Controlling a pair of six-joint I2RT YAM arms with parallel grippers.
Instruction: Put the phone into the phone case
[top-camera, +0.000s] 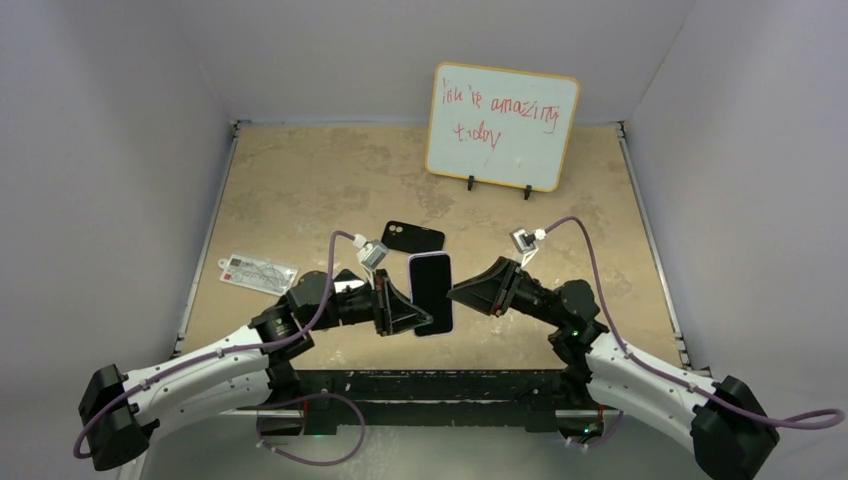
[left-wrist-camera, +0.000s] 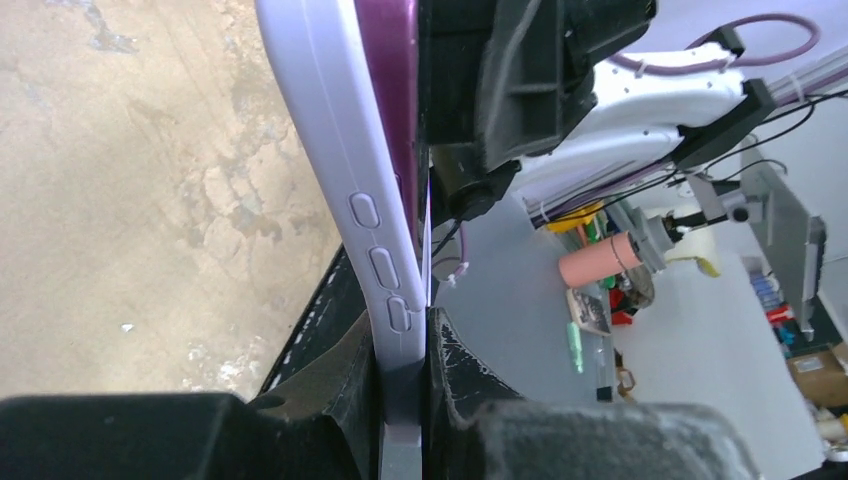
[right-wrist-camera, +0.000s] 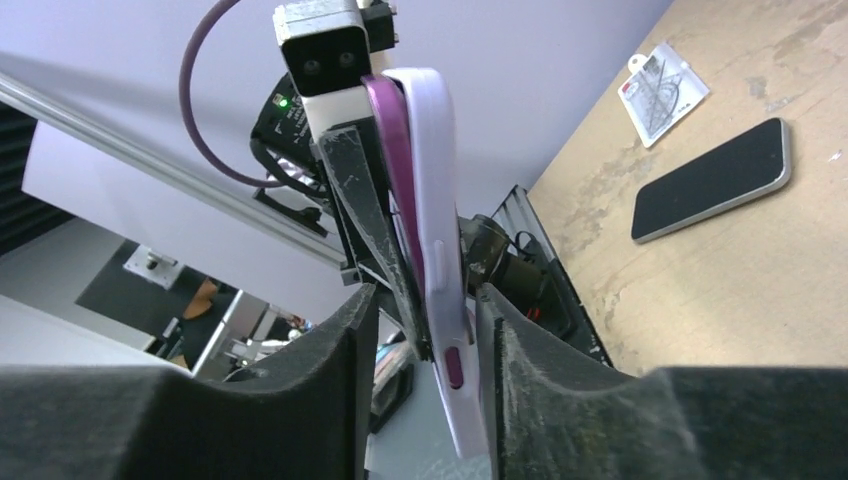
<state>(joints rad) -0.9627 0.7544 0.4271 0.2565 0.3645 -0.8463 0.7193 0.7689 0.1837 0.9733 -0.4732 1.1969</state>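
My left gripper (top-camera: 415, 308) is shut on the lower end of a phone (top-camera: 431, 292) with a dark screen and a lavender-white edge, and holds it above the table. In the left wrist view the phone (left-wrist-camera: 345, 150) stands edge-on between the fingers of that gripper (left-wrist-camera: 405, 340). My right gripper (top-camera: 462, 292) is open, with its jaws on either side of the phone's other edge (right-wrist-camera: 432, 200). In the right wrist view one finger (right-wrist-camera: 520, 350) lies close against it and the other stands apart. The matte black phone case (top-camera: 414, 238) lies flat behind the phone, and another phone shows in the right wrist view (right-wrist-camera: 712, 180).
A whiteboard (top-camera: 502, 126) with red writing stands at the back. A small clear packet with a printed card (top-camera: 258, 270) lies at the left. Grey walls enclose the tan table (top-camera: 330, 180) on three sides.
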